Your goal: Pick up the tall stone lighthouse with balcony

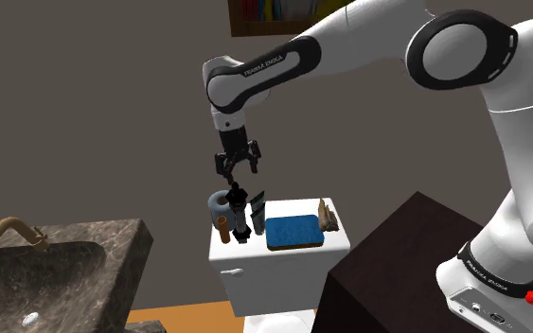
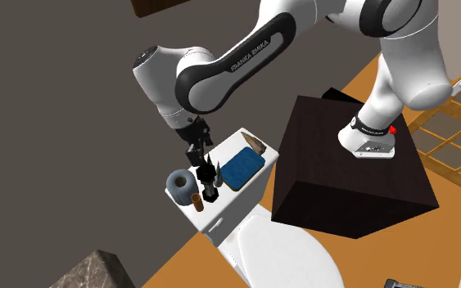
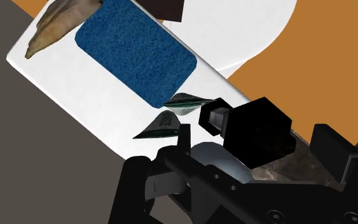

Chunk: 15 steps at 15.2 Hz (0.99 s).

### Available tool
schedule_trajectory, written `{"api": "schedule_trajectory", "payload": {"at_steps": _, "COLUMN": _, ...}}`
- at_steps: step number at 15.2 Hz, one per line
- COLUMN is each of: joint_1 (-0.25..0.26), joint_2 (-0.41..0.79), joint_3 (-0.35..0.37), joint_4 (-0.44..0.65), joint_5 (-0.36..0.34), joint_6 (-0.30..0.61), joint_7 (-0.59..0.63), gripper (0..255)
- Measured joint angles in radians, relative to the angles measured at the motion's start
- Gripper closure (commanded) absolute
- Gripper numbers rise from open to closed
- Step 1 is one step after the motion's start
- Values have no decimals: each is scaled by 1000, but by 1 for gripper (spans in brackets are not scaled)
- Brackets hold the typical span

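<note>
Black tall lighthouse figure (image 1: 240,222), at nine o'clock of the blue rectangular sponge (image 1: 293,232), stands under the wide-open black two-finger gripper (image 1: 239,176); likely mid-approach: lower, then close.

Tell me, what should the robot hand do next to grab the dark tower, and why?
Probably lower straight down a little. The gripper hangs open just above the dark lighthouse, which stands on the white tank lid; it likely needs to straddle the top before closing.
</note>
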Motion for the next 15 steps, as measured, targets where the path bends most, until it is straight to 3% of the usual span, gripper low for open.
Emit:
{"api": "schedule_trajectory", "payload": {"at_steps": 5, "joint_1": 62, "joint_2": 220, "joint_3": -6, "joint_4": 273, "joint_5": -17, "joint_6": -84, "joint_7": 18, "gripper": 0}}
{"api": "schedule_trajectory", "payload": {"at_steps": 12, "joint_1": 71, "joint_2": 284, "joint_3": -13, "joint_4": 293, "joint_5": -24, "joint_6": -44, "joint_7": 10, "gripper": 0}}
{"api": "schedule_trajectory", "payload": {"at_steps": 13, "joint_1": 71, "joint_2": 287, "joint_3": -13, "joint_4": 293, "joint_5": -25, "joint_6": -42, "joint_7": 10, "gripper": 255}}
{"api": "schedule_trajectory", "payload": {"at_steps": 15, "joint_1": 71, "joint_2": 291, "joint_3": -14, "joint_4": 296, "joint_5": -25, "joint_6": -41, "joint_7": 9, "gripper": 255}}
